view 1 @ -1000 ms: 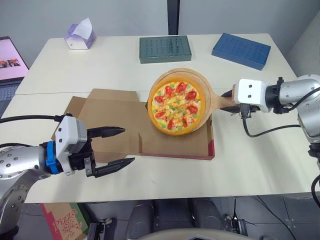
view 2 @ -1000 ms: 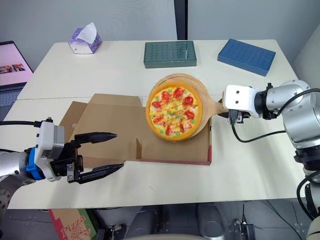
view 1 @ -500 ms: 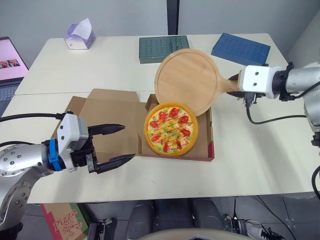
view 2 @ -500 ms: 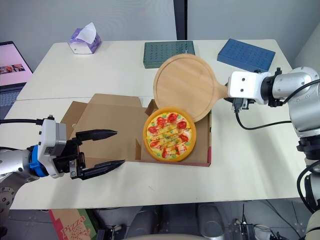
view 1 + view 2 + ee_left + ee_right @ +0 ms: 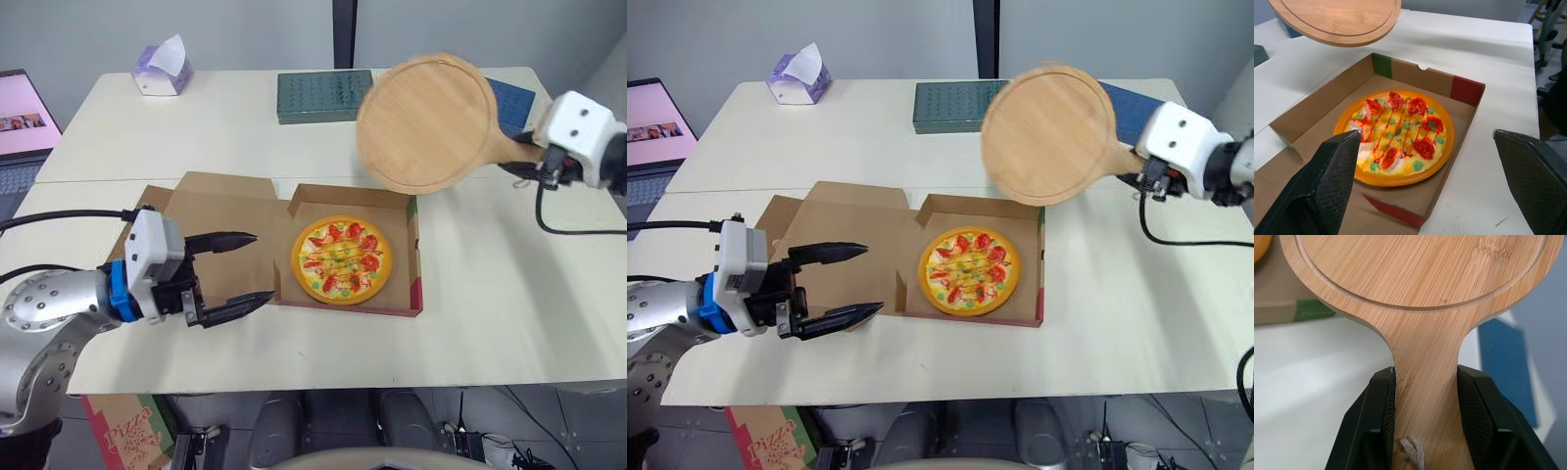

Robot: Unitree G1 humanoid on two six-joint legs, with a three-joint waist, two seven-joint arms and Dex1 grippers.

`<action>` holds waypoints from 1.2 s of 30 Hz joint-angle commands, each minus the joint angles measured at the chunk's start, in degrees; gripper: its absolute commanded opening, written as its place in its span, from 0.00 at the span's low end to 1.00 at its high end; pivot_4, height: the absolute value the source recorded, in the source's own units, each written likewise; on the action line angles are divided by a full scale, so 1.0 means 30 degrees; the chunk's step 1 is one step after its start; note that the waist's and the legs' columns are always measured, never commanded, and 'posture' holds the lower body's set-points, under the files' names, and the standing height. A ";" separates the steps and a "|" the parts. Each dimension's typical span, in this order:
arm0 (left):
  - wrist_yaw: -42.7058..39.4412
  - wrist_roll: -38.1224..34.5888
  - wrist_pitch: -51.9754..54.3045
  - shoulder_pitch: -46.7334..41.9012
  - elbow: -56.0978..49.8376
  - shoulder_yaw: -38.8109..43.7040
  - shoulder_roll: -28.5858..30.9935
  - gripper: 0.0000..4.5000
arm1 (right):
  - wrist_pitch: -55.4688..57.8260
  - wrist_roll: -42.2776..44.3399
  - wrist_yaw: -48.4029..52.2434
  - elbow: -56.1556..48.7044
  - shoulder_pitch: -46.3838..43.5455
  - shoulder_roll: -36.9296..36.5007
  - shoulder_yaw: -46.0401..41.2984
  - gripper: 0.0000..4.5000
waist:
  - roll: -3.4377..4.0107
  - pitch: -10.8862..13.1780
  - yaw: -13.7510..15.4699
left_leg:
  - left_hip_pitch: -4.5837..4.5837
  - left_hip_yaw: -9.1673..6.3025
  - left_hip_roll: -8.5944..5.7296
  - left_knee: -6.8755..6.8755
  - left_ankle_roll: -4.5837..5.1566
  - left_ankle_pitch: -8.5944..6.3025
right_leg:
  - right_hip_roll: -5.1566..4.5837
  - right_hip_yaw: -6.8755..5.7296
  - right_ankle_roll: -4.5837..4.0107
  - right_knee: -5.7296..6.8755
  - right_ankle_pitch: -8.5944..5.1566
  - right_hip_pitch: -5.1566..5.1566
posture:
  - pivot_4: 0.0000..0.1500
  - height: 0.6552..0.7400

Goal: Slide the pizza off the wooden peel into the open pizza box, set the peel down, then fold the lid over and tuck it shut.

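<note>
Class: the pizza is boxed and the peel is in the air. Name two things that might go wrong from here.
1. The peel, held by its handle in the right gripper, hangs above the table near the blue box; set down there, it might rest tilted or slip.
2. The lid lies flat by the open left gripper; lifting it might drag the pizza box along the table.

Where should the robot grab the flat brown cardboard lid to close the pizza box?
I'd grip the flat brown cardboard lid by its outer edge, from the robot's left. It lies flat, hinged beside the round orange pizza, and the open left pincer hovers nearby.
</note>
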 commanded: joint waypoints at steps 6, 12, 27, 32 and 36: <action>0.0832 -0.1494 0.0886 -0.3658 -0.0656 -0.2023 -0.0632 1.00 | 0.7524 0.2647 -0.2505 -0.5029 0.5388 0.0709 -0.5542 0.34 | -0.0003 -0.0003 0.0146 | 0.0002 -0.0006 -0.0001 0.0008 0.0000 0.0000 | 0.0003 -0.0006 0.0001 0.0008 0.0000 0.0009 | 1.00 1.00; 0.1311 -0.1631 0.1379 -0.5442 -0.0751 -0.3255 -0.1167 1.00 | 1.0504 0.2825 -0.5849 -0.6719 0.8495 0.3233 -0.7742 0.34 | -0.0002 -0.0005 0.0187 | 0.0017 0.0010 -0.0012 0.0024 0.0000 0.0001 | 0.0003 0.0018 0.0006 0.0018 0.0002 0.0020 | 1.00 1.00; 0.1074 -0.1528 0.1941 -0.7054 -0.0863 -0.5003 -0.1754 1.00 | 1.0882 0.3621 -1.0338 -0.4368 0.9652 0.6752 -0.8483 0.34 | 0.0003 -0.0007 0.0186 | 0.0022 0.0016 -0.0018 0.0032 0.0000 0.0002 | 0.0003 0.0030 0.0013 0.0019 0.0004 0.0025 | 1.00 1.00; 0.0830 -0.1277 0.1786 -0.7380 -0.0664 -0.5333 -0.1896 1.00 | 1.1456 0.4398 -1.0630 -0.4563 1.0104 0.6751 -0.8778 0.55 | 0.0003 -0.0008 0.0217 | 0.0022 0.0015 -0.0019 0.0033 0.0001 0.0002 | 0.0003 0.0029 0.0014 0.0018 0.0004 0.0030 | 1.00 1.00; 0.0769 -0.1030 0.1654 -0.7382 -0.0459 -0.5344 -0.1957 1.00 | 1.2005 0.5400 -1.0231 -0.5380 1.0552 0.6330 -0.9576 0.86 | 0.0002 -0.0008 0.0217 | 0.0025 0.0013 -0.0017 0.0033 0.0001 0.0002 | 0.0004 0.0027 0.0014 0.0018 0.0003 0.0032 | 1.00 1.00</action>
